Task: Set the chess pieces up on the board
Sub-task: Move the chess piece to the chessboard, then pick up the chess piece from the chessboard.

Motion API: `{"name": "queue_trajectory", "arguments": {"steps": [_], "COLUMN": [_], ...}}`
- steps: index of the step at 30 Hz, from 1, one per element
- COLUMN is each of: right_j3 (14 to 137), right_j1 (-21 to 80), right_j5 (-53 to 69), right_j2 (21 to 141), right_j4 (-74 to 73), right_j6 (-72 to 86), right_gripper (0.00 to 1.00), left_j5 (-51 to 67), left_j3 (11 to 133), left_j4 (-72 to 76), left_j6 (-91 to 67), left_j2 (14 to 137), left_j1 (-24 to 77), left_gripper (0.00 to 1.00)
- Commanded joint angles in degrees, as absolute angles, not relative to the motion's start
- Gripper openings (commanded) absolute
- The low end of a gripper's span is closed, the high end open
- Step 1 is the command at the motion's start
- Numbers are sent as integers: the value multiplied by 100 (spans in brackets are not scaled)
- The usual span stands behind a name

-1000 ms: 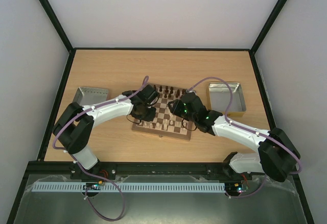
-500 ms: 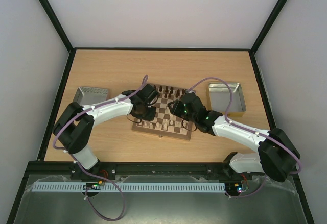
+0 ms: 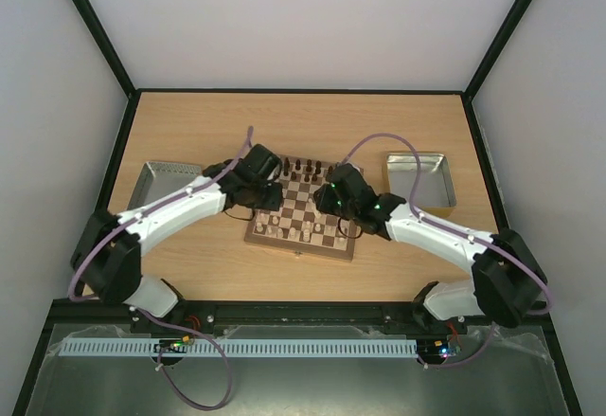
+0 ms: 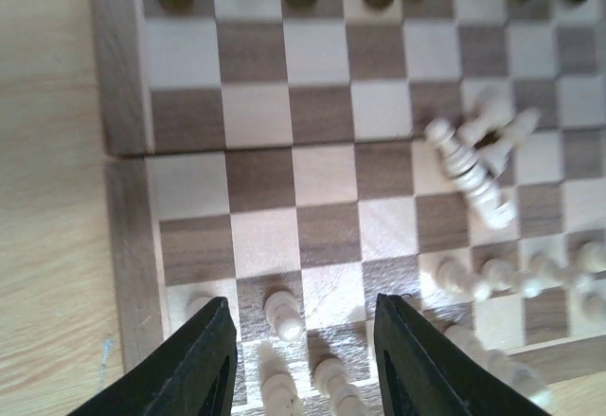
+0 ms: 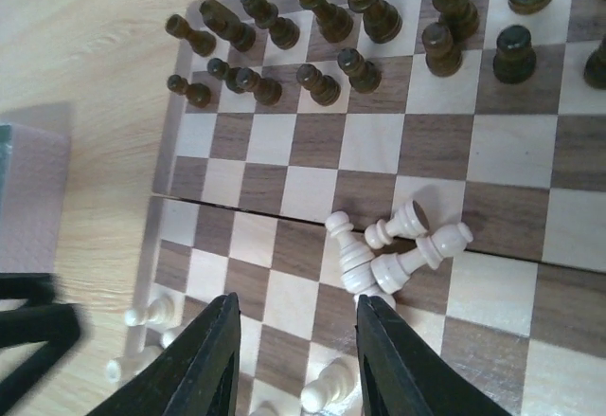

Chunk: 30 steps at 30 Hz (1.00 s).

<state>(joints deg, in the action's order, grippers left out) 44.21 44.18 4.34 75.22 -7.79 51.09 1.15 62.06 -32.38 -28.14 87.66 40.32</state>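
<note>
- Left gripper (image 4: 303, 354) hangs over the board (image 4: 260, 113), fingers apart, holding nothing.
- Right gripper (image 5: 294, 340) hangs over it too, fingers apart and empty.
- Dark chess pieces (image 5: 327, 23) stand along the far edge.
- Pale chess pieces (image 5: 393, 250), a few, lie tipped over mid-board.
</note>
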Motion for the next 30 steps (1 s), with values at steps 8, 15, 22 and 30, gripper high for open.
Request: {"name": "queue_trajectory", "arguments": {"steps": [8,15,22,30], "right_j3": [5664,5718,5899,6198], "right_j1": [4395,4506,4510,4515], "right_j5": [180,332,550,557], "right_j2": [8867,9133,9429,9893], "right_j4": [-2641,-2885,-2776,-2666], "right_j6": [4069,3977,3777,3661], "right_gripper": [29,29,30,28], "left_j5": [48,347,434,459], "left_j3": [5353,4909,4856,4904], "left_j4": [-2205,-1959,-1952,-1910], "left_j6": [-3255,-3329,-3252,-3325], "left_j2": [7141,6800,6775,6768], "left_j1": [3797,3771,3756,3740], "left_gripper": [41,41,41,42]}}
